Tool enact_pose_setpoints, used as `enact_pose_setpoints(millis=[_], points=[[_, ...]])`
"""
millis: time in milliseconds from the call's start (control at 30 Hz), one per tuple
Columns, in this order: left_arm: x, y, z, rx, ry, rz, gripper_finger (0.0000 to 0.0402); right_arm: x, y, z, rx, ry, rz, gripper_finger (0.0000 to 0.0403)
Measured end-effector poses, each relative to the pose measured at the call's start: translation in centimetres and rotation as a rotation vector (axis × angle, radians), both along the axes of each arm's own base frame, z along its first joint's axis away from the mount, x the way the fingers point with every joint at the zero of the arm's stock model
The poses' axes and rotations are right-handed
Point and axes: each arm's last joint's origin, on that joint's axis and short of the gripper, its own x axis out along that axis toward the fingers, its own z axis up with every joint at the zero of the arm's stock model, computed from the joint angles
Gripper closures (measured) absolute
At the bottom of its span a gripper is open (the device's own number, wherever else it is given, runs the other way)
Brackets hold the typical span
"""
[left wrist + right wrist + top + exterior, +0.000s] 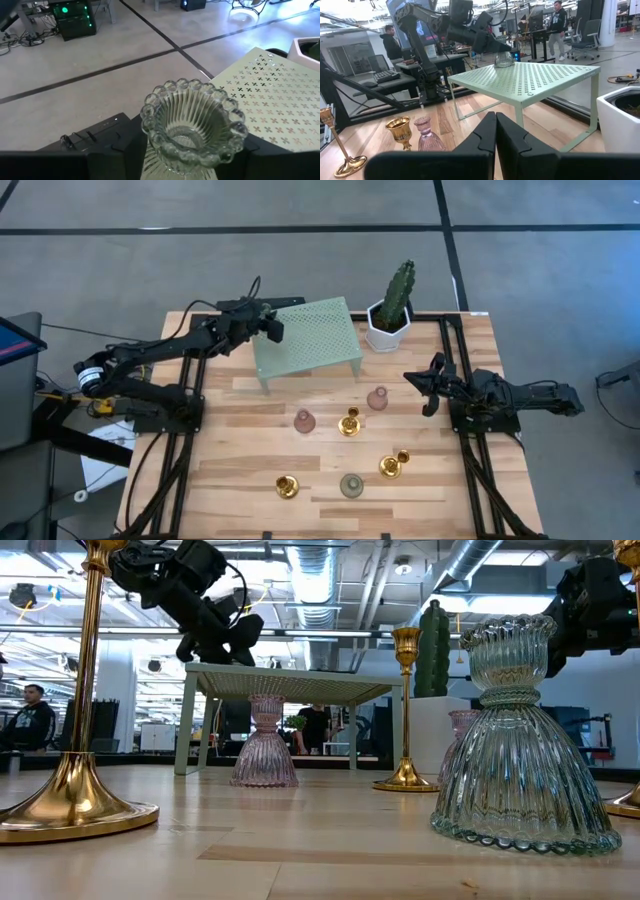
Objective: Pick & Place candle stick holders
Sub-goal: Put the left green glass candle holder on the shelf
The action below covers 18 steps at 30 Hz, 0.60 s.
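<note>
A grey-green glass candle stick holder (192, 125) stands upright by its round base on the left far corner of the pale green perforated shelf (310, 340). My left gripper (272, 330) reaches in slanting down from the table's left. It is open, with one finger on each side of the holder's lower part. A strip of shelf shows between one finger (127, 155) and the glass. The right wrist view shows the same holder (503, 59) under that gripper. My right gripper (428, 385) is shut and empty at the table's right side.
On the wooden table in front of the shelf stand two pink holders (304, 421) (377, 398), three gold ones (349, 423) (392, 466) (287, 486) and a grey-green one (351, 485). A white pot with a cactus (390, 315) stands right of the shelf. People show in the room beyond.
</note>
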Motion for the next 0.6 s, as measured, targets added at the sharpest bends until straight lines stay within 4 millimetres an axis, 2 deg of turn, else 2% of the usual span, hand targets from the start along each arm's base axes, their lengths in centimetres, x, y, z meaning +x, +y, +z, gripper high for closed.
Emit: enact_pose_setpoints(millis=[333, 467, 600], points=[[0.1, 0.0, 0.0, -0.004, -0.008, -0.032, 0.0112, 0.0, 0.0, 0.0, 0.0, 0.0, 0.0, 0.0403], [0.0, -0.3, 0.3, -0.001, -0.024, -0.066, 0.009, 0.0, 0.0, 0.0, -0.001, 0.0, 0.0, 0.0403], [-0.8, -1.1, 1.4, 0.049, -0.029, -0.086, 0.0085, 0.0, 0.0, 0.0, 0.0, 0.0, 0.0, 0.0403]])
